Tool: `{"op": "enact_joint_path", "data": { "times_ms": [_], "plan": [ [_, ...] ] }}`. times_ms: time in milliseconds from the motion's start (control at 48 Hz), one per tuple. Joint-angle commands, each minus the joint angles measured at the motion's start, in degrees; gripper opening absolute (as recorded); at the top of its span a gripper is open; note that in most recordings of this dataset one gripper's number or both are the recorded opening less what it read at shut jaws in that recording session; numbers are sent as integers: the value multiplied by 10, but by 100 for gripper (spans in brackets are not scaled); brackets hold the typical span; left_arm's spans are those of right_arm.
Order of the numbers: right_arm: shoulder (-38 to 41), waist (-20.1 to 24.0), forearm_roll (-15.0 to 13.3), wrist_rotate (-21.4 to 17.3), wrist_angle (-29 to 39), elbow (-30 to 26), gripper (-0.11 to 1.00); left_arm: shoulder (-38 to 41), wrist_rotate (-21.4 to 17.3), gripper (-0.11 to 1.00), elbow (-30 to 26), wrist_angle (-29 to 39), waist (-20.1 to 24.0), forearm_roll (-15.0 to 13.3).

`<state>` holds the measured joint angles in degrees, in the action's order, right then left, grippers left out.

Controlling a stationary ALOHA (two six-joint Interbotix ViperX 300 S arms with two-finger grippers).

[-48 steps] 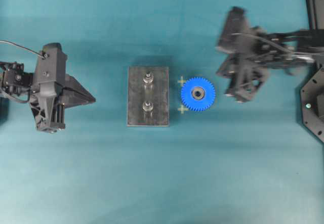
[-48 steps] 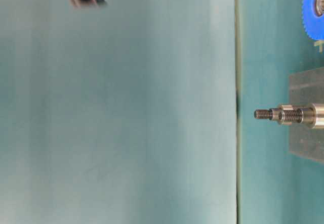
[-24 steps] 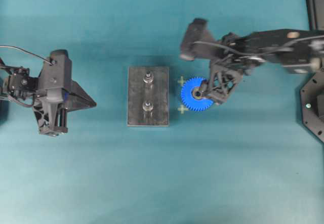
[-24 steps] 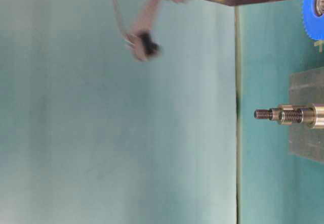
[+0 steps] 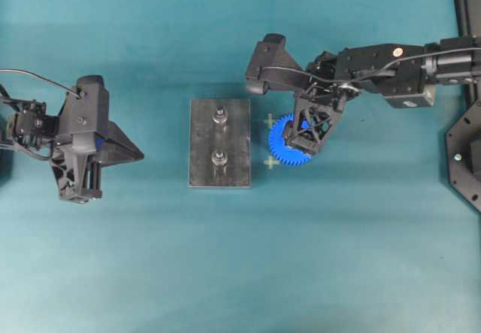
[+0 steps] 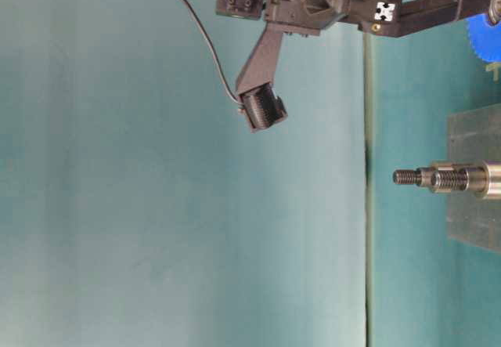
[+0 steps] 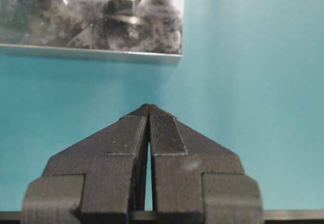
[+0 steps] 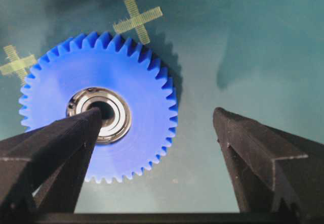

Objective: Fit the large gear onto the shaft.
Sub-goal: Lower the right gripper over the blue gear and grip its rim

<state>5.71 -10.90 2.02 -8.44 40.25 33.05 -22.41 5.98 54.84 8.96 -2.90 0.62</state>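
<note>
Beside the grey plate [image 5: 219, 143], on its side away from the left arm, the large gear [image 5: 289, 142] lies flat on the teal mat between two small tape crosses [image 8: 137, 14], near the plate's edge but apart from it. Above the gear hangs the right gripper [image 8: 157, 123], jaws spread wide: one fingertip [image 8: 93, 115] sits over the bearing hub [image 8: 101, 114], the other stands out past the toothed rim, so the opening straddles one side of the wheel. The step in hand looks like the approach to pick the gear up. Next it probably needs to sink, close on hub and rim, then carry the gear across to a shaft [image 5: 219, 157] on the plate. The left gripper [image 7: 148, 114] waits well away from the plate, fingers pressed together on nothing. Compared with a second ago, the right arm has swung in from beyond the gear to sit over it; the gear has not moved.
</note>
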Motion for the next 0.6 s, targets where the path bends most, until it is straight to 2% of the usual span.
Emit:
{"op": "enact_joint_path", "data": {
  "times_ms": [0,416,499,562,583],
  "plan": [
    [-1,2,-1,0,-1,-9,95,-2,1,0,-11,-2,-2,1],
    [27,5,-1,-5,-4,-12,92,-2,1,0,-11,-4,-2,1],
    [28,6,-1,-4,2,-13,83,-2,2,0,-11,-4,-2,2],
    [27,6,-1,-5,5,-13,68,-2,2,0,-11,-4,-2,1],
    [27,6,-1,-5,7,-13,61,-2,2,0,-11,-4,-2,1]
  ]
}}
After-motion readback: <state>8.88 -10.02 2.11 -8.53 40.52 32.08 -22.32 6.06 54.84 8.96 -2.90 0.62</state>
